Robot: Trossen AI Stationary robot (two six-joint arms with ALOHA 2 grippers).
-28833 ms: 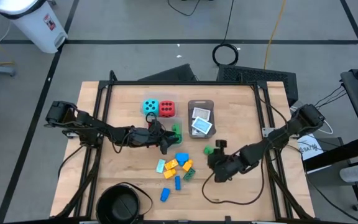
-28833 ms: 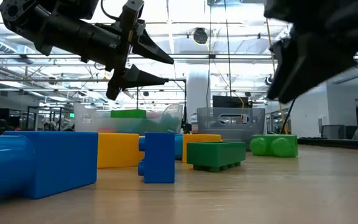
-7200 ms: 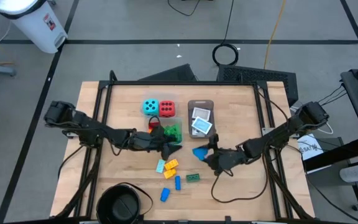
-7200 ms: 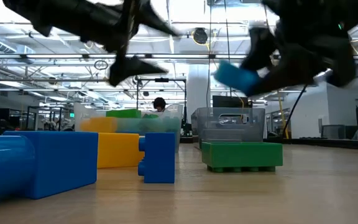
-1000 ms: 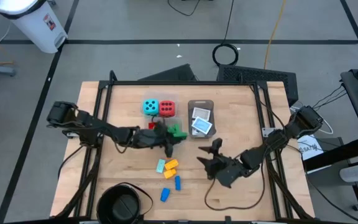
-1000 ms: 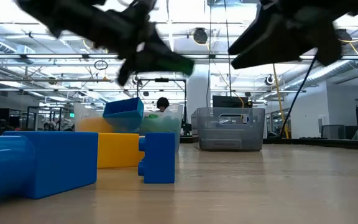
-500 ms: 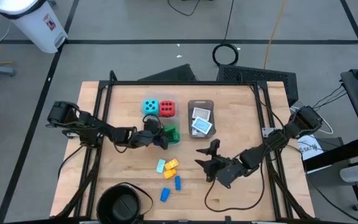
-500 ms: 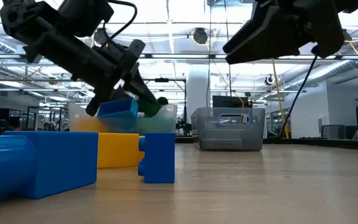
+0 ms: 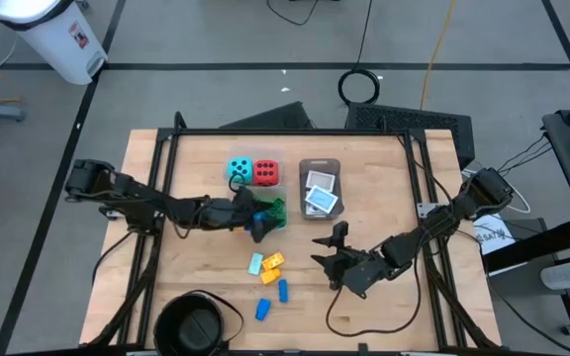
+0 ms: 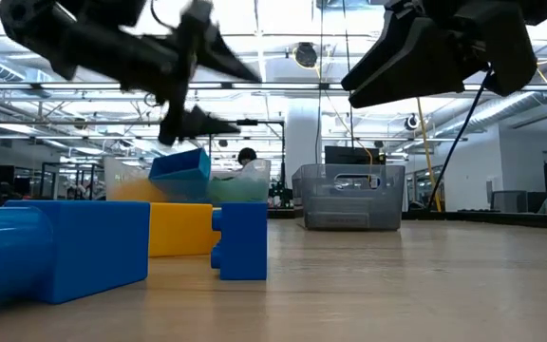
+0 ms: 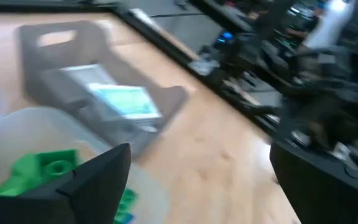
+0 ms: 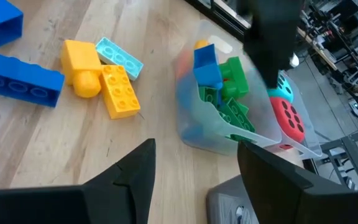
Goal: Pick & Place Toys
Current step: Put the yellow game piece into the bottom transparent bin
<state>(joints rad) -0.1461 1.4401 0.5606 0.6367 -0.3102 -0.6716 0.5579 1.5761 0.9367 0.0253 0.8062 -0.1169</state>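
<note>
A clear tub (image 9: 271, 211) left of the table's middle holds green and blue bricks (image 12: 219, 87). My left gripper (image 9: 262, 222) hovers open just over the tub's near-left rim, nothing between its fingers (image 11: 98, 180). My right gripper (image 9: 327, 245) stands open above bare wood right of the middle, holding nothing (image 12: 196, 149). Loose bricks (image 9: 270, 272) lie on the table nearer the front edge: light blue, yellow, orange and blue. The teal die (image 9: 237, 170) and the red die (image 9: 264, 173) sit just beyond the tub. White cards (image 9: 320, 193) lie in the grey tray (image 9: 320, 164).
A round black bowl (image 9: 196, 326) sits at the front left edge. The grey tray stands right of the tub, close to it. Bare wood stretches along the table's right side and its far edge. Black frame rails (image 9: 156, 198) run along both sides.
My left gripper, shut on a green brick above the tub, dipped to the tub's rim, opened wide and let the brick go; it has since risen again. The green brick now lies in the tub. My right gripper rose and moved sideways.
</note>
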